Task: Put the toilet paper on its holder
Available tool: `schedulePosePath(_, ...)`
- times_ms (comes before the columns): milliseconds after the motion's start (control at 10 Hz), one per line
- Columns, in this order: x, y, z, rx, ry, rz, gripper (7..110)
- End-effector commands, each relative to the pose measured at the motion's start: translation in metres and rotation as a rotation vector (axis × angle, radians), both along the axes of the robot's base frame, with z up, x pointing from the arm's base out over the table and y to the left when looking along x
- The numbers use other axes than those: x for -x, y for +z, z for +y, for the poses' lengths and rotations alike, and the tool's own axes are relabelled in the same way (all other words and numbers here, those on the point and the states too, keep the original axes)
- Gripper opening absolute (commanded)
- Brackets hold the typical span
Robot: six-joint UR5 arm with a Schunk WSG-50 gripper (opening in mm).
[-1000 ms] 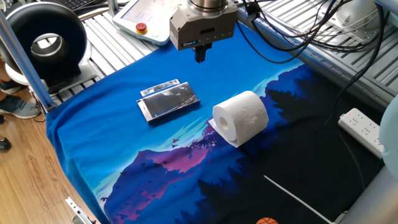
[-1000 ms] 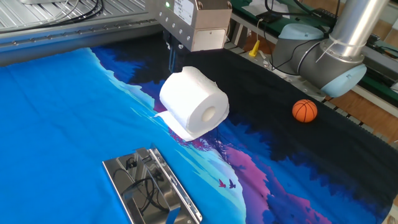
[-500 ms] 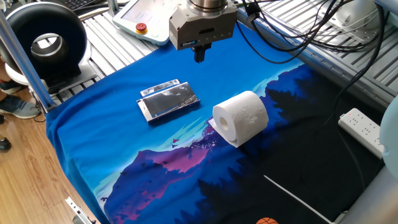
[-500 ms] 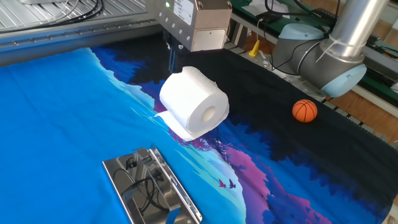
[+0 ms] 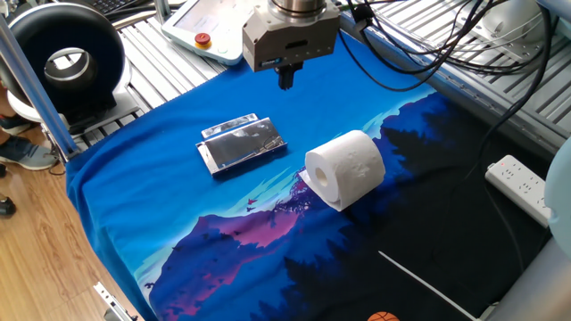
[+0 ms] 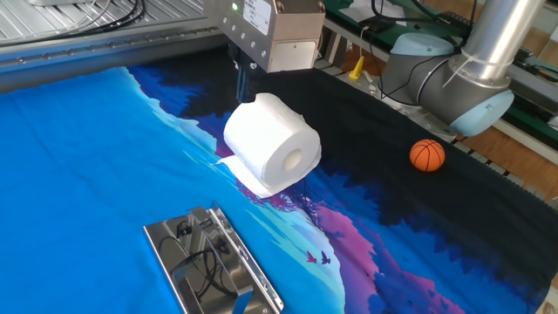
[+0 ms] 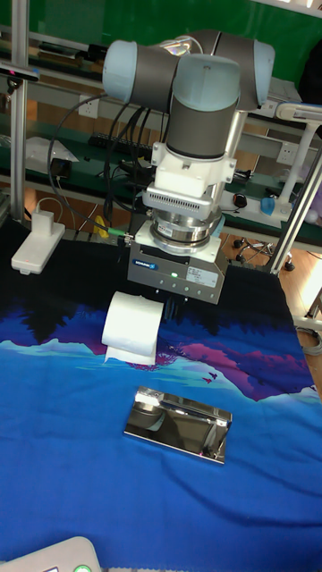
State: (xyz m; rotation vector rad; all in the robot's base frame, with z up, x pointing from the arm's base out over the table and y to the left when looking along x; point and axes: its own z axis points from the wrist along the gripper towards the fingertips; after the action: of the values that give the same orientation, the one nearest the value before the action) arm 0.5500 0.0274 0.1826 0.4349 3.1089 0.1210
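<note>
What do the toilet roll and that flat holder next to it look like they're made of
The toilet paper looks like soft white tissue, matte, wound thick around a hollow centre with a loose sheet trailing underneath. The holder appears to be polished chrome-like metal: its face mirrors cables overhead in the other fixed view.

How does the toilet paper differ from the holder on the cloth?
The toilet paper is a fat white soft roll lying on its side; the holder is a flat, shiny chrome rectangle. The roll stands well above the cloth, while the holder lies low. Both rest apart on the blue cloth, untouched.
</note>
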Motion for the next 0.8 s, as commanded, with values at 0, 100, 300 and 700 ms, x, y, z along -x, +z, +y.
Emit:
schedulePosePath(0, 0.0013, 0.0011, 0.0003, -0.004, 0.003, 0.006, 7)
schedulePosePath(100, 0.0017, 0.0012, 0.0003, -0.004, 0.006, 0.007, 7)
schedulePosePath(300, 0.0025, 0.0013, -0.0008, 0.0, 0.012, 0.01, 7)
schedulePosePath(700, 0.0037, 0.0013, -0.004, 0.013, 0.025, 0.013, 7)
